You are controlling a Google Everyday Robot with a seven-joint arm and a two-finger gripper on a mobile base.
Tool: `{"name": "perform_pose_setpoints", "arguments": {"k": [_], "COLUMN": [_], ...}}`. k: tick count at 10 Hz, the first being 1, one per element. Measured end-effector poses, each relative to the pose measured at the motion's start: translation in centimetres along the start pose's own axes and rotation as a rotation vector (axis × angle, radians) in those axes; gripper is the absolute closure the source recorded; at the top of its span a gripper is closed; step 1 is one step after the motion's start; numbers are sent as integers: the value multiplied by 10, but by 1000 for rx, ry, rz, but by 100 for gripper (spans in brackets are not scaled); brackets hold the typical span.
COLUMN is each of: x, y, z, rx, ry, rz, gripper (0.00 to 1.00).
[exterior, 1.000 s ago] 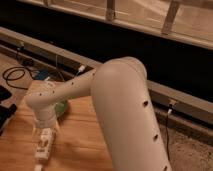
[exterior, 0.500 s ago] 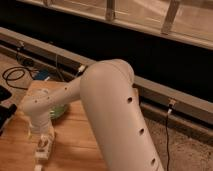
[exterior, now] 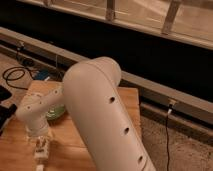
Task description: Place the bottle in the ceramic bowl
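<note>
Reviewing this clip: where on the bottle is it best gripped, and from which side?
Likely across the slim body of the bottle, near mid-length, coming from above: it is narrow and appears to run lengthwise toward the camera. The gripper is right over it at the near-left of the table, in front of the ceramic bowl.

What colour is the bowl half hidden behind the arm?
Green. The round ceramic bowl shows in the camera view, the pincer below-left of it.

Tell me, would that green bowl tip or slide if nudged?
The green bowl, half hidden by the arm, looks low: probably slides on the wooden table, not tips. Its curved rim suggests rigid. The gripper hangs nearby, bottom left.
</note>
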Motion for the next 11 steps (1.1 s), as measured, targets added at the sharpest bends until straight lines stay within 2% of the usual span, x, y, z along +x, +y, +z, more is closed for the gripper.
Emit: {"name": "perform_pose_setpoints", "arguments": {"k": [1,5,6,9,11], "x": [0,2,2,3,1], "y": [-1,-7,-8,-13,-22], "z": [-2,3,3,0,-10], "rx": [4,-12,-18,-33,-55], "ry": [-19,-10,-9,-20,-48], "rz": [0,-6,-8,-9,7], "gripper": [51,93,99,100,100]}}
